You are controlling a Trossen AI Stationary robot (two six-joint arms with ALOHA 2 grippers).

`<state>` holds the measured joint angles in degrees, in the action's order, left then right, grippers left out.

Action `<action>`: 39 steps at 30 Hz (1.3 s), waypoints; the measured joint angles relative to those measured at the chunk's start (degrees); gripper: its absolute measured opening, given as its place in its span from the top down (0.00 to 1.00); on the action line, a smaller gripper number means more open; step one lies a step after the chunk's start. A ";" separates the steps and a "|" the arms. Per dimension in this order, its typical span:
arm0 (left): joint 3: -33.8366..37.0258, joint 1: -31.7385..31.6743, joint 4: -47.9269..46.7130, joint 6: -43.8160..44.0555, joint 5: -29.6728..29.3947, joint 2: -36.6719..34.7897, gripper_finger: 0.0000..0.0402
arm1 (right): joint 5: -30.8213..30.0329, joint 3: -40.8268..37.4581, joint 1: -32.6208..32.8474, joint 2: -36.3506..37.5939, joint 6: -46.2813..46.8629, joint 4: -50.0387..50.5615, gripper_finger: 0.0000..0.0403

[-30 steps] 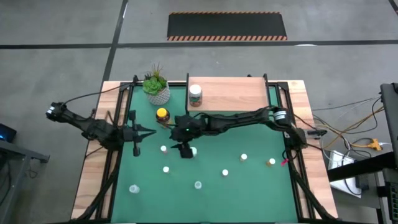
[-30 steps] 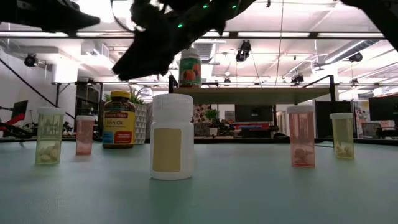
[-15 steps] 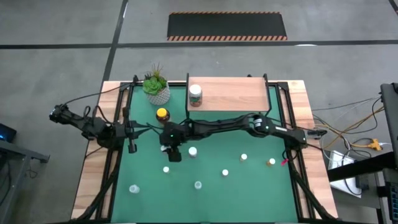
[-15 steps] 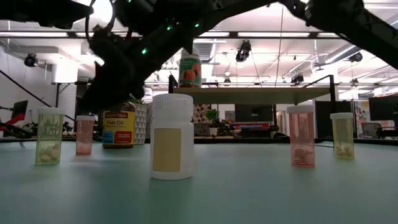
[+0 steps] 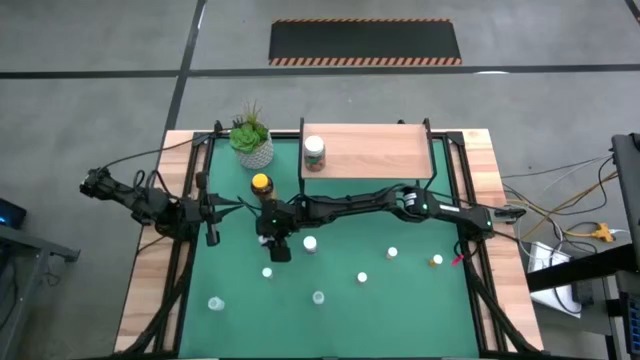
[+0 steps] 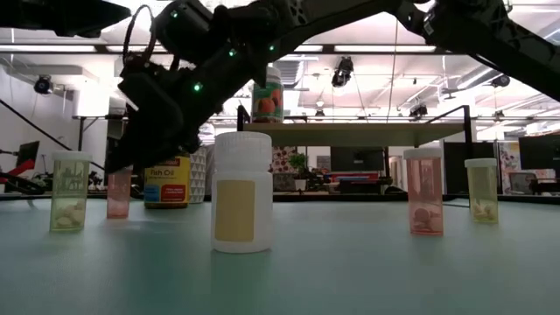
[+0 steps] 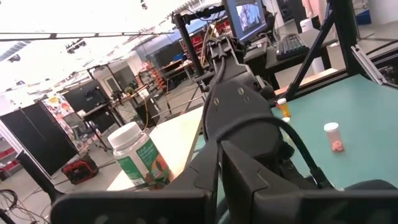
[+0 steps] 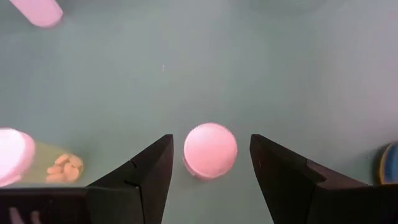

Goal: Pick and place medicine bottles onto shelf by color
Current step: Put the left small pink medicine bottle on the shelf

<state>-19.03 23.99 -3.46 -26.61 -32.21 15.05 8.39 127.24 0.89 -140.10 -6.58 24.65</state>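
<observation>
My right gripper (image 8: 210,139) is open and low over a small pink-capped bottle (image 8: 210,150) that stands on the green mat; its fingers flank the cap without touching. In the high view it is left of the mat's middle (image 5: 271,240). Nearby bottles stand upright: a white one (image 6: 242,203), a yellowish one (image 6: 70,191) and the pink one (image 6: 118,194). A green-labelled bottle (image 5: 314,152) stands on the wooden shelf (image 5: 375,150). The amber yellow-lidded jar (image 5: 261,184) stands to the left of the shelf. My left gripper (image 5: 236,206) waits shut at the mat's left.
More small bottles are scattered over the mat's near half (image 5: 362,278), (image 5: 392,254), (image 5: 437,261), (image 5: 318,297), (image 5: 215,303). A potted plant (image 5: 252,140) stands at the far left beside the shelf. My right arm stretches across the mat's middle.
My right gripper has moved toward the table's left edge and come down, still open, until its fingers stand around the pink-capped bottle. No bottle has moved.
</observation>
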 joint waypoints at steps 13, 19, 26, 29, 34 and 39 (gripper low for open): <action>0.00 0.00 -0.02 -0.85 0.00 -0.35 1.00 | -0.03 -0.07 0.01 -0.85 -0.01 -1.22 0.59; 0.00 0.00 0.00 -0.83 0.00 -0.37 1.00 | 0.00 -0.07 0.01 -0.75 0.11 -1.05 0.71; 0.00 0.00 0.02 -0.83 -0.02 -0.37 1.00 | 0.17 -0.07 0.34 2.73 -0.32 3.77 0.75; 0.00 0.00 0.04 -0.83 0.00 -0.37 1.00 | 0.40 -0.07 0.41 6.19 -0.30 8.17 0.73; 0.00 0.00 0.06 -0.80 -0.02 -0.58 1.00 | 0.56 -0.07 0.62 13.29 1.48 16.76 0.71; 0.00 0.00 0.04 -0.76 -0.02 -0.59 1.00 | -1.13 -0.07 0.63 21.25 5.10 23.45 0.74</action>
<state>-19.03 23.99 -3.42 -27.38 -32.23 14.46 7.26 127.17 1.52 -118.85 -1.48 48.09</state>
